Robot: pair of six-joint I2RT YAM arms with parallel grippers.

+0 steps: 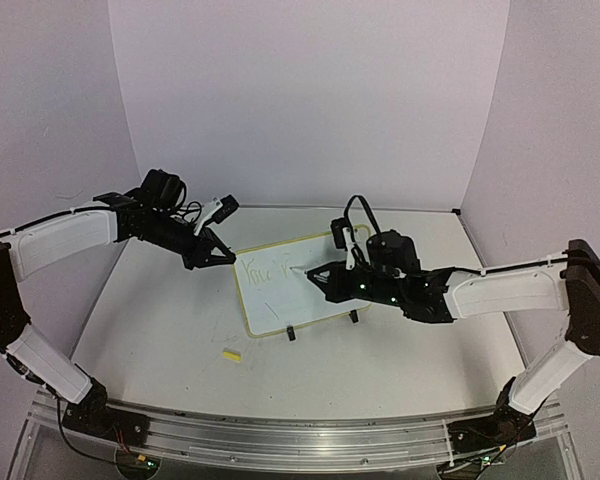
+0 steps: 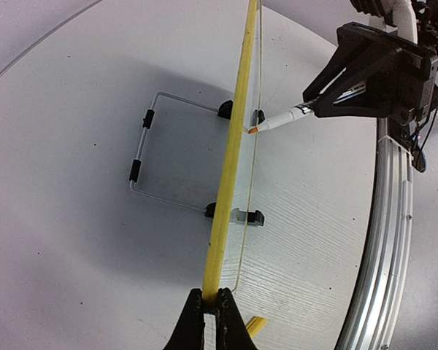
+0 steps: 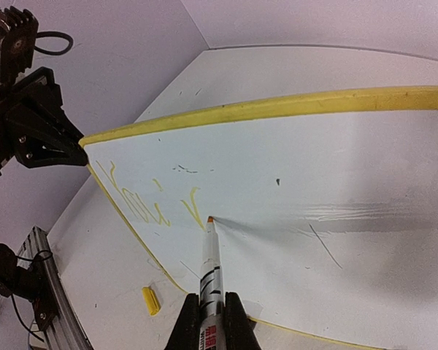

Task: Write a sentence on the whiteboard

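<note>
Two grippers are closed: the left gripper (image 1: pixel 223 262) on the rim of the whiteboard (image 1: pixel 300 297), upright on the table (image 1: pixel 160 330); the right gripper (image 1: pixel 318 277) on a marker (image 3: pixel 211 259). The board is judged light, stiff, easily tipped, best held edgewise.

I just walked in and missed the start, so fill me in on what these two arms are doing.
The left gripper is clamped on the yellow rim of the whiteboard, steadying it on its clip feet. The right gripper holds a marker with its tip on the board face. Only a few yellowish letters of the sentence are written, and most of the face is bare. A small yellow piece lies on the table in front.
</note>
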